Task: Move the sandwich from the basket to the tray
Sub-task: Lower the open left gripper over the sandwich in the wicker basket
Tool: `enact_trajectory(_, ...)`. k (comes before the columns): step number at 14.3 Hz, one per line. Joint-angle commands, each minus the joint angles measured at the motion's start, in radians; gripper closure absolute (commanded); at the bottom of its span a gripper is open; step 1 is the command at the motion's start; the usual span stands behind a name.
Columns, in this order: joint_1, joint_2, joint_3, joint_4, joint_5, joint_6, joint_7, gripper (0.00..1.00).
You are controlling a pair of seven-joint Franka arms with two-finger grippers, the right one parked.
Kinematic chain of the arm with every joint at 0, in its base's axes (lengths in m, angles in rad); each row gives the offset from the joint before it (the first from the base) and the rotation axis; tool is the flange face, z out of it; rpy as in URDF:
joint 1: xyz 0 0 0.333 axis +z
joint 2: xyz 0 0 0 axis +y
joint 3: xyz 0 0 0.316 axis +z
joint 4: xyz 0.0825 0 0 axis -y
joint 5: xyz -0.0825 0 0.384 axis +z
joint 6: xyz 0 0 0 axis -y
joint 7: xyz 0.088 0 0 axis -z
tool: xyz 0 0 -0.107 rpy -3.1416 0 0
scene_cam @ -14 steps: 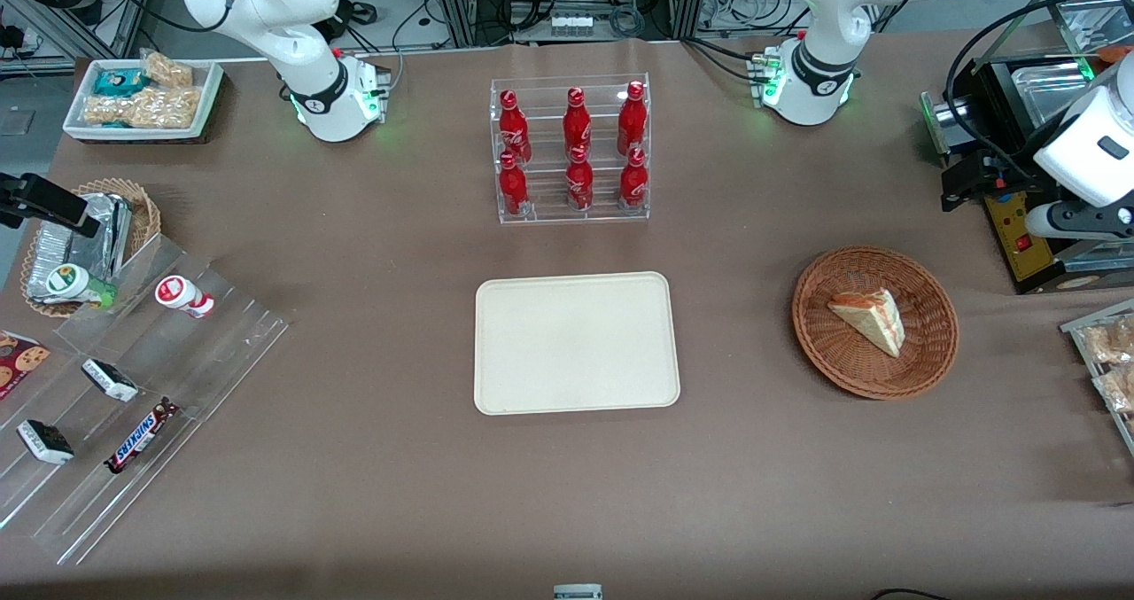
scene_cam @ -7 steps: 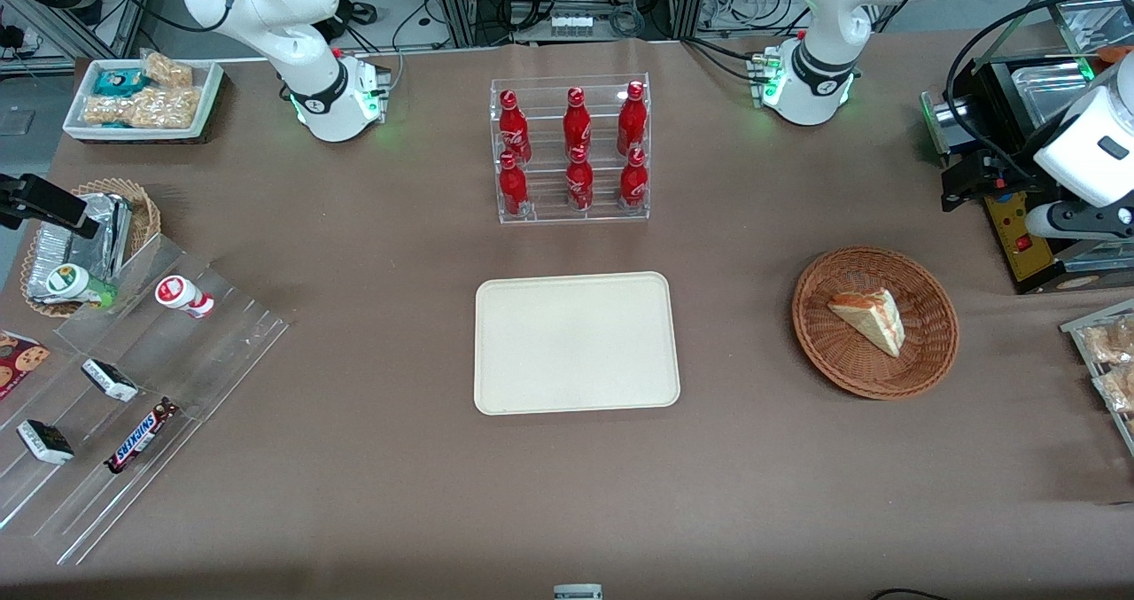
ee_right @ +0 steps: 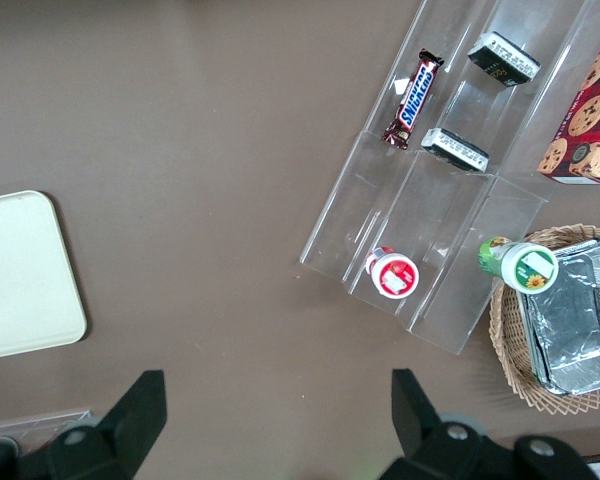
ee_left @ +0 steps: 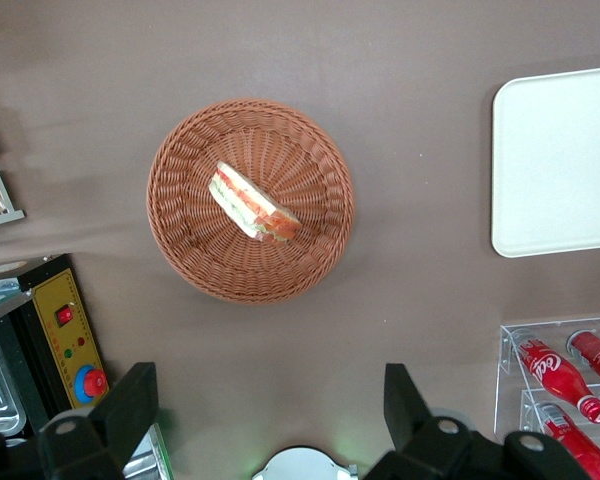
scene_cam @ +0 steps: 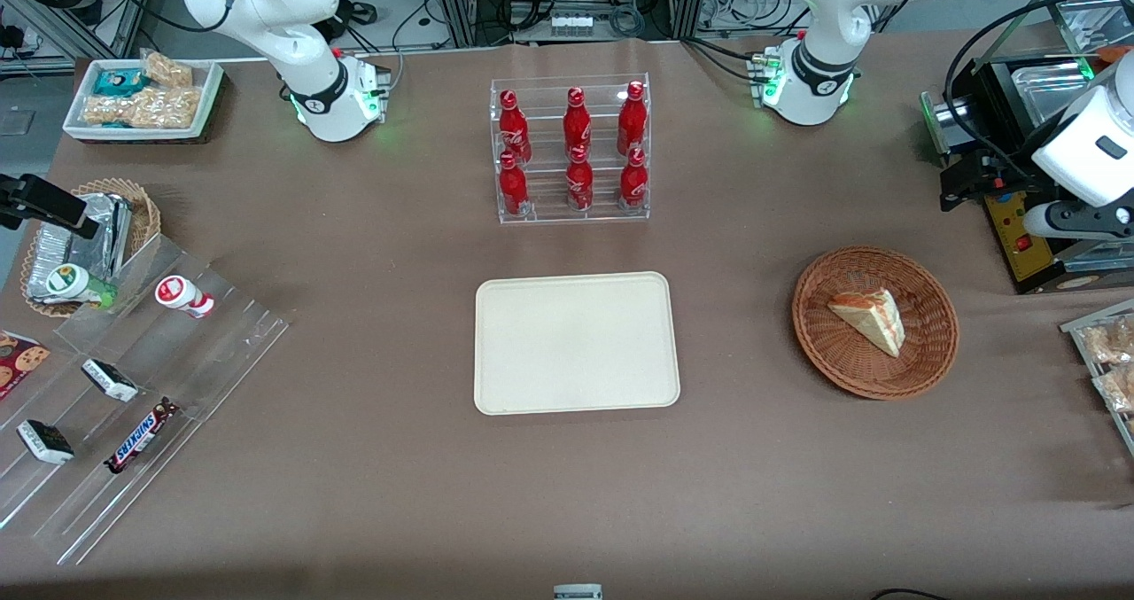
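We find the small triangular sandwich (scene_cam: 868,319) of pale bread lying flat near the middle of the large round brown wicker basket (scene_cam: 930,361), its red, orange and green filling edge turned sideways, so the two broad bread faces look like the natural places to pinch it. The flat cream-beige rectangular tray (scene_cam: 576,343) sits bare at the centre of the brown counter (scene_cam: 372,476), well apart from the basket, toward the parked arm's end from it, leaving an open lane between the two. A clear acrylic rack of red bottles (scene_cam: 572,150) stands farther from the front camera than the tray, clear of that lane.

Our gripper (ee_left: 270,420) hangs high above the counter, not yet over the basket, with its two fingers spread wide and holding nothing. The wrist view looks straight down on the sandwich (ee_left: 253,203) and the basket (ee_left: 180,240), which we judge suits lining up a descent. Nothing has been picked up yet; the task is at its very start.
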Motion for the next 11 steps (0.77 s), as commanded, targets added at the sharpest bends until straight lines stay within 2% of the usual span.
enact_trajectory(1,-0.006,0.014,0.011,-0.058,0.001,-0.002,-0.006,0.00)
enact_trajectory(4,0.000,0.021,0.014,-0.230,-0.005,0.134,-0.012,0.00)
enact_trajectory(11,0.029,0.032,0.017,-0.606,0.006,0.611,-0.148,0.00)
